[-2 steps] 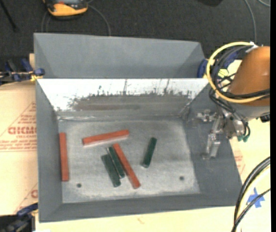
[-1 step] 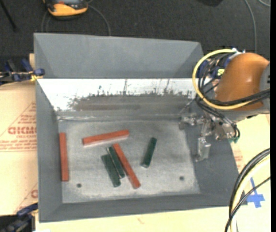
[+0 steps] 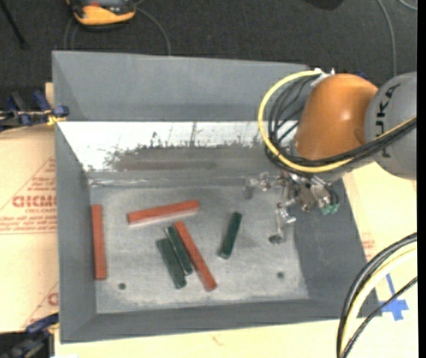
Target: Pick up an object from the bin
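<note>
1. Just to the right of the lone dark green stick (image 3: 230, 235), the gripper (image 3: 279, 227) is seen low in the grey bin (image 3: 74, 222).
2. The gripper is hung over bare bin floor. It is near the lone stick but kept apart from it.
3. Whether the gripper is open or shut cannot be told.
4. The lone stick is laid flat, with its top end tipped a little to the right.
5. Left of the lone stick, a small heap is seen: two dark green sticks (image 3: 172, 263) side by side, and a slanted orange stick (image 3: 196, 258) pressed against them.
6. Up and to the left of the lone stick, a long orange-red stick (image 3: 163, 212) is laid almost level.
7. Far left of the lone stick, a red stick (image 3: 98, 242) is laid straight along the bin's left wall.
8. Up and to the right of the lone stick, the arm's orange cover (image 3: 332, 118) is seen, ringed by yellow cables (image 3: 266, 129).
</note>
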